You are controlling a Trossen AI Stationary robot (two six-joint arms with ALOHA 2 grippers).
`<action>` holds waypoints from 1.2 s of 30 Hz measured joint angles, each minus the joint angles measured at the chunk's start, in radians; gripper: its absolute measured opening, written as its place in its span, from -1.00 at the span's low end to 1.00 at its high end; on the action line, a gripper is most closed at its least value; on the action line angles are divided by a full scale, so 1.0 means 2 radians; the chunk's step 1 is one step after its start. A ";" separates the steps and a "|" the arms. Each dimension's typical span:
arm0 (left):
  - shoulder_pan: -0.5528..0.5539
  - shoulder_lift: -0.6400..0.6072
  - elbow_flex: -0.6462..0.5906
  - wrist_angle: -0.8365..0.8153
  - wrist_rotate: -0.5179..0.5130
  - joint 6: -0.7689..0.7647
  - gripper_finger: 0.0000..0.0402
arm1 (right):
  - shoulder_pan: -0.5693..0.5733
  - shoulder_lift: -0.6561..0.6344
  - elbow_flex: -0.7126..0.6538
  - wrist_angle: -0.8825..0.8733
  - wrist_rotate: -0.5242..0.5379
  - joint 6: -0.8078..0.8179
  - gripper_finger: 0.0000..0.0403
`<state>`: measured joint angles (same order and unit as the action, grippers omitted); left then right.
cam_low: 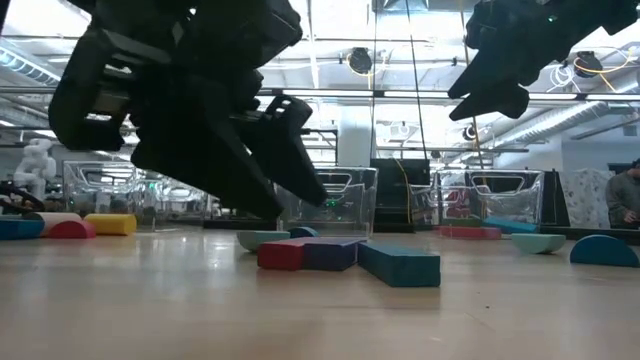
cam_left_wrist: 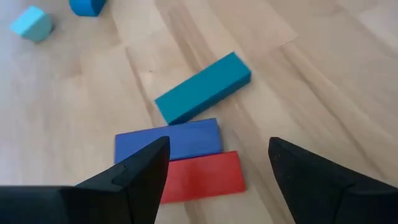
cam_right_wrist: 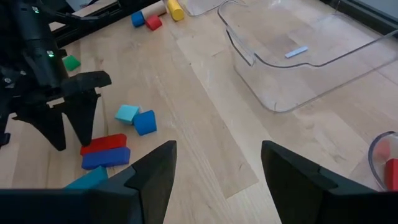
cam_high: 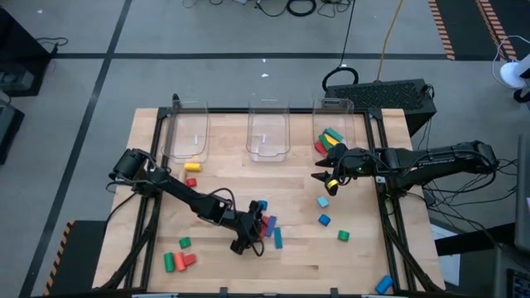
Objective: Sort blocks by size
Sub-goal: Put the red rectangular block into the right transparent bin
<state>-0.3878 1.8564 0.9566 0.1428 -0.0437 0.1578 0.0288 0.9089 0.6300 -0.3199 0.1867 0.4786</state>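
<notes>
Left gripper (cam_high: pixel 243 246), fingers spread wide and empty, hangs low over the front-centre of the wooden table (cam_high: pixel 224 186). Directly between and just beyond its fingertips lie a red bar (cam_left_wrist: pixel 205 177) and a blue bar (cam_left_wrist: pixel 171 140), flat and touching along their long sides; a teal bar (cam_left_wrist: pixel 203 87) lies angled just past them, one end near the blue bar. Farther ahead sit a light-blue cube (cam_left_wrist: pixel 31 23) and a blue piece (cam_left_wrist: pixel 87 5), with bare wood between. All blocks are smooth, matte and solid-coloured.

Right gripper (cam_high: pixel 328 179), fingers parted and holding nothing, hovers raised, just in front of the right-hand clear plastic bin (cam_high: pixel 333 106), which contains several blocks (cam_high: pixel 331 141). Below and in front of it lie a light-blue block (cam_high: pixel 323 201), a blue block (cam_high: pixel 325 219) and a green block (cam_high: pixel 343 236), well apart from one another.

Two more clear bins (cam_high: pixel 268 132) stand along the far edge; both appear to hold no blocks. A yellow cylinder (cam_high: pixel 192 166) and a red piece (cam_high: pixel 191 182) lie before the left-hand bin. Green and red pieces (cam_high: pixel 178 260) cluster near the front-left edge; a blue piece (cam_high: pixel 383 284) lies at the front-right corner.
</notes>
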 joint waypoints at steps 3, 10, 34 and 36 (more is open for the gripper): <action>0.000 0.014 0.000 0.004 0.019 -0.012 0.36 | 0.000 0.000 0.000 -0.001 0.000 0.000 0.09; 0.000 0.034 0.003 -0.010 0.024 -0.048 0.36 | 0.000 0.000 0.000 -0.003 0.000 0.000 0.09; -0.053 -0.067 -0.001 -0.240 -0.133 -0.363 0.36 | 0.016 0.000 0.000 -0.006 0.014 0.005 0.09; -0.053 -0.068 -0.001 -0.258 -0.130 -0.352 0.36 | 0.018 0.000 0.000 -0.006 0.024 0.005 0.09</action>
<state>-0.4931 1.7210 0.9554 -0.3728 -0.3037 -0.5452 0.0646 0.9092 0.6300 -0.3325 0.2338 0.4881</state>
